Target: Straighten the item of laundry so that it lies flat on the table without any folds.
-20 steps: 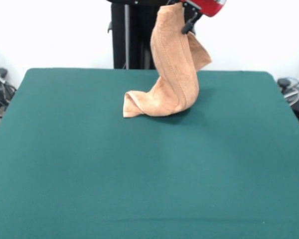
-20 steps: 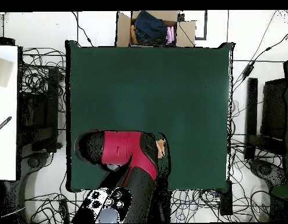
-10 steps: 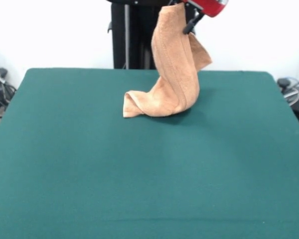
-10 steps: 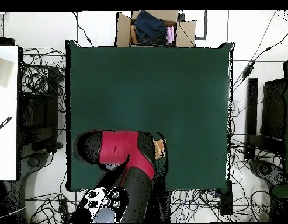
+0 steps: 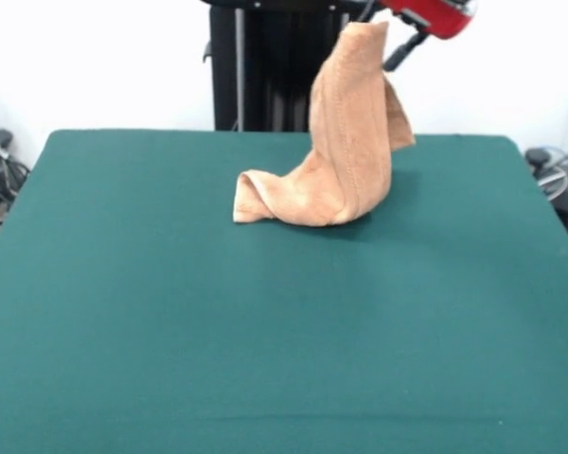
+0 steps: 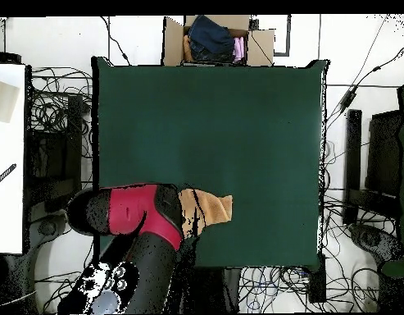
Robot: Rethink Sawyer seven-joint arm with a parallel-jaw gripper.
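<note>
1. The towel (image 5: 346,142) is light orange-tan terry cloth with a ribbed band running along its length.
2. Its upper end is lifted high above the table (image 5: 170,312); the cloth hangs down in a narrow, bunched column, tilted to one side.
3. Its lower end rests on the green top, curling sideways into a small rolled fold.
4. From overhead, only a crumpled tan patch shows, near the table's edge.
5. The table is a large dark green felt-like rectangle, far wider than the towel.

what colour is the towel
Light orange-tan; the towel shows best in the front view.
</note>
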